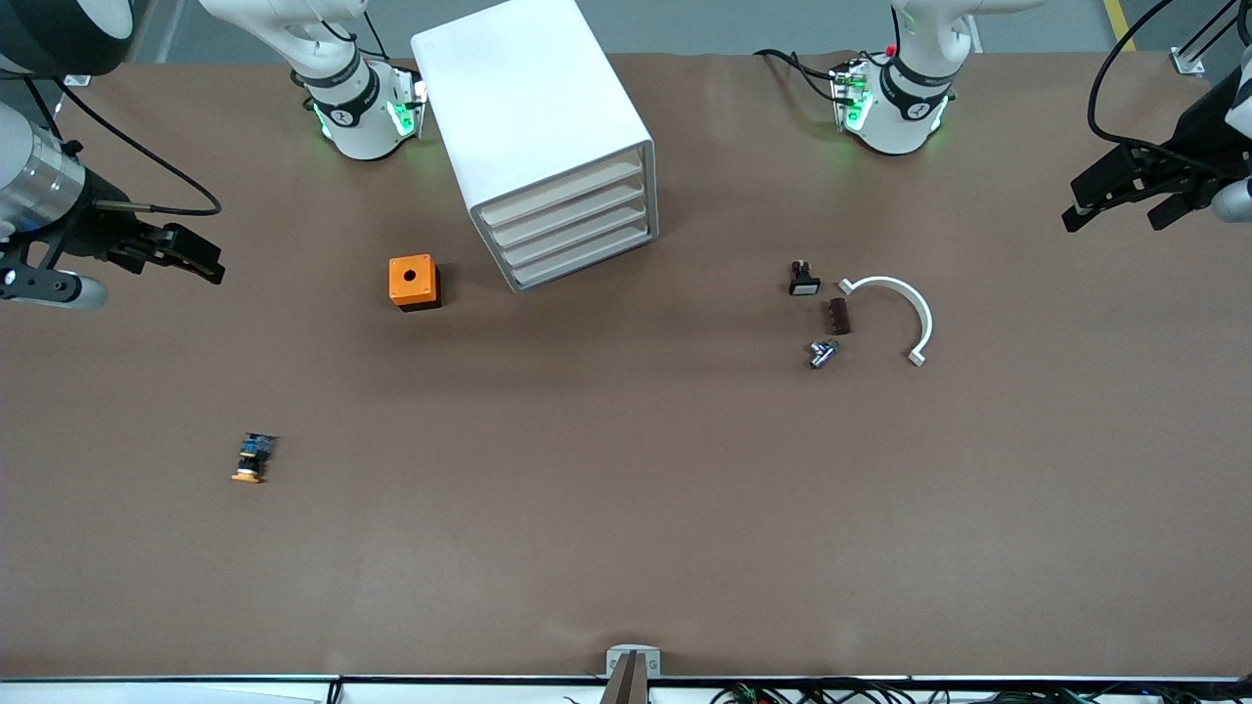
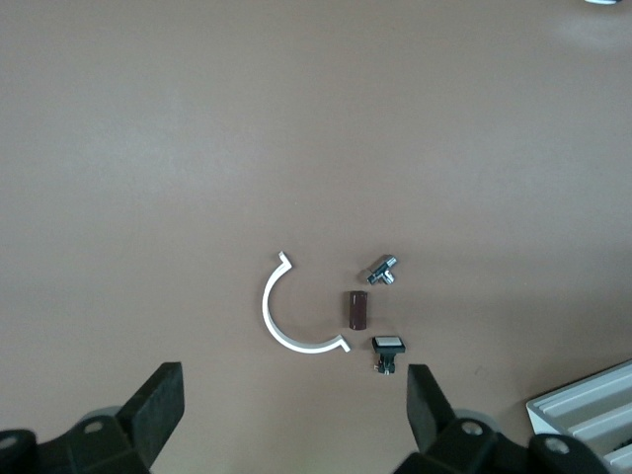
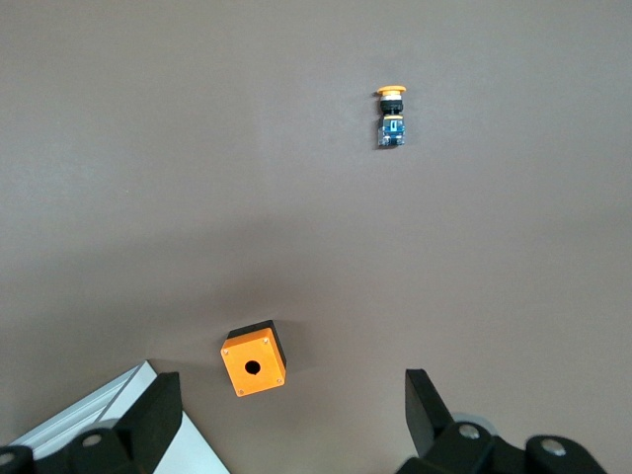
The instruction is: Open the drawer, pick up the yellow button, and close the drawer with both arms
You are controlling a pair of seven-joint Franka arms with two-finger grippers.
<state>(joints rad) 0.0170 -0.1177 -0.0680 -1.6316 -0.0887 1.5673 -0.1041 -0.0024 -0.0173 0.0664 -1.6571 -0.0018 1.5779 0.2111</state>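
Note:
The white cabinet (image 1: 528, 98) stands on the table between the arm bases. Its uppermost drawer (image 1: 562, 192) is shut, flush with the three below. The button (image 1: 253, 458), orange cap on a black and blue body, lies on its side on the bare table. It is nearer the front camera than the orange box (image 1: 414, 282), toward the right arm's end. It also shows in the right wrist view (image 3: 391, 117). My right gripper (image 1: 201, 259) hangs open and empty in the air at its end of the table (image 3: 293, 395). My left gripper (image 1: 1115, 217) hangs open and empty at its own end (image 2: 296, 395).
Toward the left arm's end lie a small black part with a white face (image 1: 804, 281), a brown block (image 1: 838, 316), a metal fitting (image 1: 822, 353) and a white half ring (image 1: 905, 308). The orange box with a hole (image 3: 254, 358) sits beside the cabinet.

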